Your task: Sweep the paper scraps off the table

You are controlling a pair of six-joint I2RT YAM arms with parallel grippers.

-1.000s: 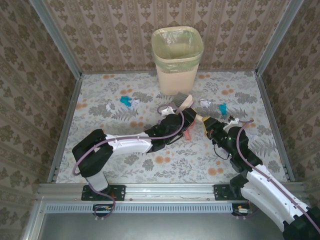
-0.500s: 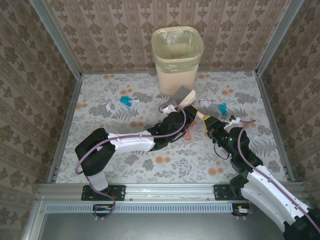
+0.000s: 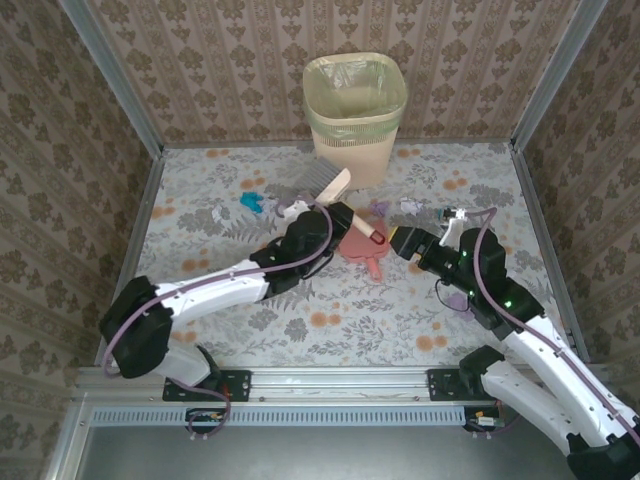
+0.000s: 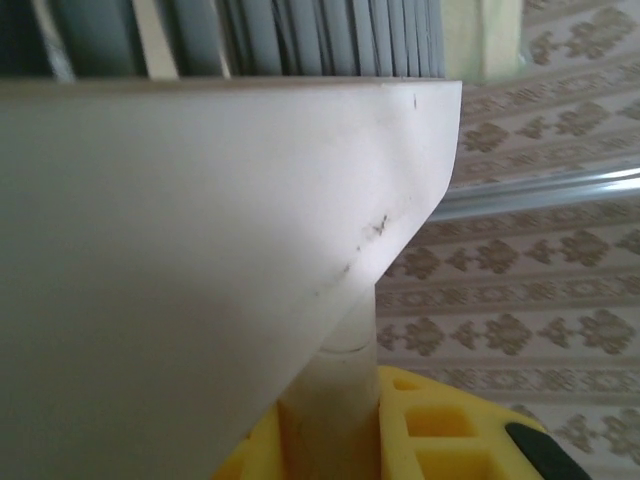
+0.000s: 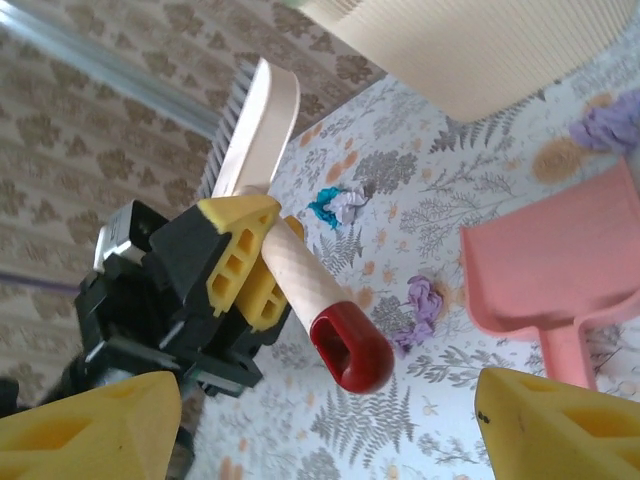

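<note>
**Scraps still on the table, brush in the left jaws**

The paper scraps [image 3: 250,200] lie spread mostly over the far half of the table [image 3: 200,330]. A teal bit and a white one touch each other in the far left part, and one more white bit [image 3: 218,214] lies closer to the left edge. In front of the bin [image 3: 355,115], toward its right side, there is a lilac bit [image 3: 380,208] and a white bit [image 3: 410,206]; a teal bit [image 3: 445,215] is a little further toward the right edge. In the right wrist view another lilac bit [image 5: 425,300] lies on the cloth beside the pink dustpan [image 5: 560,270].

No scrap is between any jaws. The left jaws are shut on the cream handle of the brush [image 3: 345,205]; its grey bristles [image 3: 318,180] point to the far edge and are above the cloth, near the teal and white pair but apart from them. The red end of the handle [image 5: 350,350] sticks out toward the right arm.

The dustpan lies flat near the middle of the table, between the two arms. The right jaws stand wide open just to the right of it and hold nothing; their yellow fingers [image 5: 90,425] are well apart, with bare cloth between them. The nearest scraps to them are the bits near the bin.
</note>
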